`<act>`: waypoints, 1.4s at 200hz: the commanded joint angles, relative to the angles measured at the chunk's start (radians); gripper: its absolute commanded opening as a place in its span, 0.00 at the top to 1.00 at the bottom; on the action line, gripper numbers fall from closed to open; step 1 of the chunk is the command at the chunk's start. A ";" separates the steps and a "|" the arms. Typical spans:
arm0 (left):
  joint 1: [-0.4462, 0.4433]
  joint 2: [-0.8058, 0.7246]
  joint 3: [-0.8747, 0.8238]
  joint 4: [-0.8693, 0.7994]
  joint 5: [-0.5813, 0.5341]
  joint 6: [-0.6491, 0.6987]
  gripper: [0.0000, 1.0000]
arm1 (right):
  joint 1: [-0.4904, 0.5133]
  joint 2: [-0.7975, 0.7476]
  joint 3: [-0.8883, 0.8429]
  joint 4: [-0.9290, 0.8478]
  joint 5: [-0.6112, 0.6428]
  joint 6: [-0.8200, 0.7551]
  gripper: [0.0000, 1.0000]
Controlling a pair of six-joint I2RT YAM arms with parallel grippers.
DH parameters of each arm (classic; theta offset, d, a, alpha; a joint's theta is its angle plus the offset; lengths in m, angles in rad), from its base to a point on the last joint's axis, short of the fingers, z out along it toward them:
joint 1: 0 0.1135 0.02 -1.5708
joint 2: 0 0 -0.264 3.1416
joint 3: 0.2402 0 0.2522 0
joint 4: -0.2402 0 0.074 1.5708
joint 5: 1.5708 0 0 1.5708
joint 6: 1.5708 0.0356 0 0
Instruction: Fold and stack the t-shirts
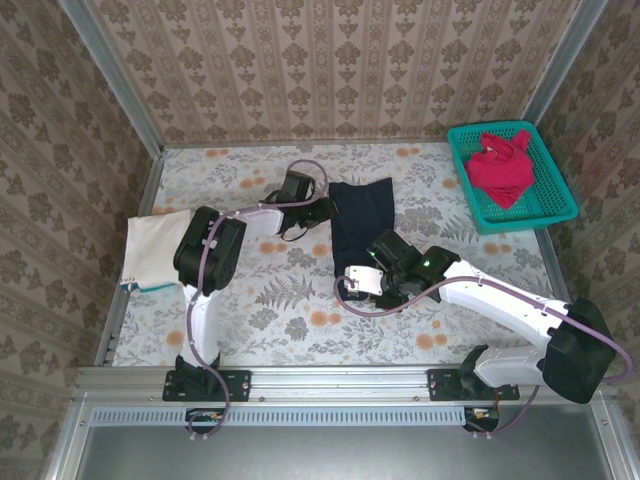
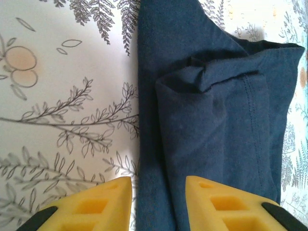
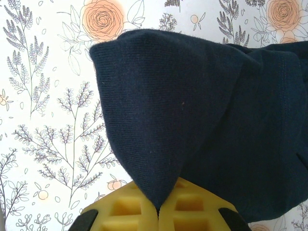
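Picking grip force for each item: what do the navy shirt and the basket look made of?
Navy shirt: soft matte knit, probably cotton jersey. A fine ribbed texture shows up close, and it drapes and creases limply.
Basket: most likely moulded plastic. It is an even teal colour with stiff, open mesh walls that hold a straight shape.

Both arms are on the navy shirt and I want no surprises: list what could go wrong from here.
The right jaws pinch just a corner tip of the navy shirt; it may slip out when pulled.
The left jaws straddle the shirt's side edge, one side over bare table; closing could miss the cloth or catch one layer, skewing the fold.
The cream shirt lies by the left arm at the table's edge; a swing might drag it.
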 commanded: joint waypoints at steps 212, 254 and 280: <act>0.068 0.253 0.065 -0.080 0.199 0.034 1.00 | -0.316 0.472 0.661 -0.120 0.054 -0.354 1.00; 0.101 0.260 0.089 -0.128 0.212 0.025 1.00 | -0.366 0.652 0.864 -0.147 0.032 -0.406 1.00; 0.105 0.270 0.112 -0.166 0.227 0.022 1.00 | -0.381 0.751 0.975 -0.163 0.031 -0.415 1.00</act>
